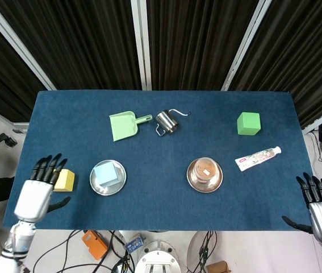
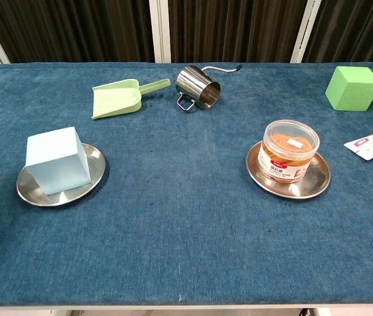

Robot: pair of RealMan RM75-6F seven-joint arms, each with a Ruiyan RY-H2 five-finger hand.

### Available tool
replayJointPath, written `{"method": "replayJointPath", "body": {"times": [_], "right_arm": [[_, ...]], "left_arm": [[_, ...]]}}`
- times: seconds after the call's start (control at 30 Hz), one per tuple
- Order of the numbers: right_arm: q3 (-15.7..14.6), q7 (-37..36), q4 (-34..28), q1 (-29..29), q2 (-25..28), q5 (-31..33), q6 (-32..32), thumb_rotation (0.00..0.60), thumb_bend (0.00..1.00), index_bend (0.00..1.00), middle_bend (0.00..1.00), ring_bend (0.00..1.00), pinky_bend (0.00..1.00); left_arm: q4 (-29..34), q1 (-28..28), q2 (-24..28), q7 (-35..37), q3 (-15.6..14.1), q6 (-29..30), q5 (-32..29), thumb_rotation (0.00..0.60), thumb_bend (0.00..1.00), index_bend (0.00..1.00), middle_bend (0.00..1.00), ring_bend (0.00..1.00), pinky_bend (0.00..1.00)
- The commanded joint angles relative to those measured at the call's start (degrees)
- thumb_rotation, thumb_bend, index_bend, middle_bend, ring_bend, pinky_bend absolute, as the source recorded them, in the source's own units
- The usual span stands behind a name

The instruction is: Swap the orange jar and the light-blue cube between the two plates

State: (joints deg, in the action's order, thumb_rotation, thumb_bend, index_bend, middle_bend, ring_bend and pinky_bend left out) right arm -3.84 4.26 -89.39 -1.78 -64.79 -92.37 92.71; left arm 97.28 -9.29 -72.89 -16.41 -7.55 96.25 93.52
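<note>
Bare cloth lies between the 2 plates (image 2: 31,195) (image 2: 318,183), unobstructed

The blue cloth-covered counter (image 1: 164,139) carries two round steel plates (image 2: 60,191) (image 2: 308,185), a green plastic dustpan (image 2: 117,98), a steel pitcher (image 2: 197,87), green (image 2: 352,87) and yellow foam cubes (image 1: 65,180), and a toothpaste tube (image 1: 257,158).

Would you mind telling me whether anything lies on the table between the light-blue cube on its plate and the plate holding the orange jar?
Nothing visible does: the cloth between the light-blue cube and the far plate is bare. The orange jar occupies that plate.
</note>
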Motion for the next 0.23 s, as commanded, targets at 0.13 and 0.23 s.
{"method": "replayJointPath", "body": {"times": [0.13, 0.23], "right_arm": [[-0.60, 1.65, 1.17, -1.70, -1.15, -2.48, 2.85, 0.456, 0.18, 0.00, 0.00, 0.00, 0.00], [-0.59, 0.54, 1.66, -2.20, -0.93, -2.85, 3.52, 0.456, 0.18, 0.00, 0.00, 0.00, 0.00]], "left_arm": [[-13.36, 7.90, 2.11, 18.43, -3.99, 1.86, 0.52, 0.600, 0.03, 0.00, 0.00, 0.00, 0.09], [-13.81, 8.81, 2.11, 19.00, -3.29, 3.24, 1.25, 0.600, 0.03, 0.00, 0.00, 0.00, 0.09]]}}
